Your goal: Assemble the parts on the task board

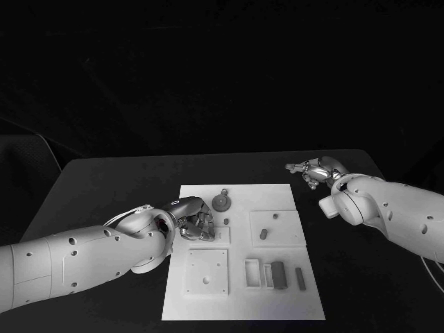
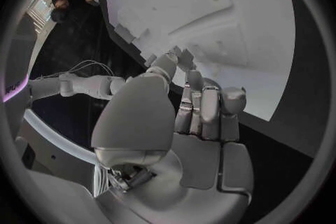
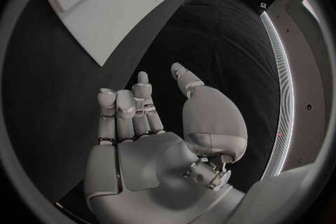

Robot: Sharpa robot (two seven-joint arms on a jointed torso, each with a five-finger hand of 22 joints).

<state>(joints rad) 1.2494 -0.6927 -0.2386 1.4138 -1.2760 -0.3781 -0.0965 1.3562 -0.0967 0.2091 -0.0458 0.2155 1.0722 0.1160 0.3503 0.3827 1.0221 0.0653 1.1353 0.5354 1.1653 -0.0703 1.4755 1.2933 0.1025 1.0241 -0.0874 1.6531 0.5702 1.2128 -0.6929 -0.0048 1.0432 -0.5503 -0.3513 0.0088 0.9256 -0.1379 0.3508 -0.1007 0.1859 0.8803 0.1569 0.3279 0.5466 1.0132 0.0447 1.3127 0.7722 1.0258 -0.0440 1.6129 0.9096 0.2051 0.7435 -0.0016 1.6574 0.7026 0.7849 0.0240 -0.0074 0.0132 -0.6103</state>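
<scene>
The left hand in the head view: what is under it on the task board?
The left hand hangs over the left edge of the task board, beside a raised square plate. What lies directly beneath its fingers is covered.

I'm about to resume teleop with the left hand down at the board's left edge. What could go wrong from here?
1. The left hand sits low over the task board, fingers close to a raised rectangular plate; its arm hides that spot from the head view, so a part could be nudged unseen.
2. The round grey part lies just beyond those fingers; a forward sweep might knock it.
3. The right hand holds nothing, off the board over the black table; it cannot steady the board.
</scene>
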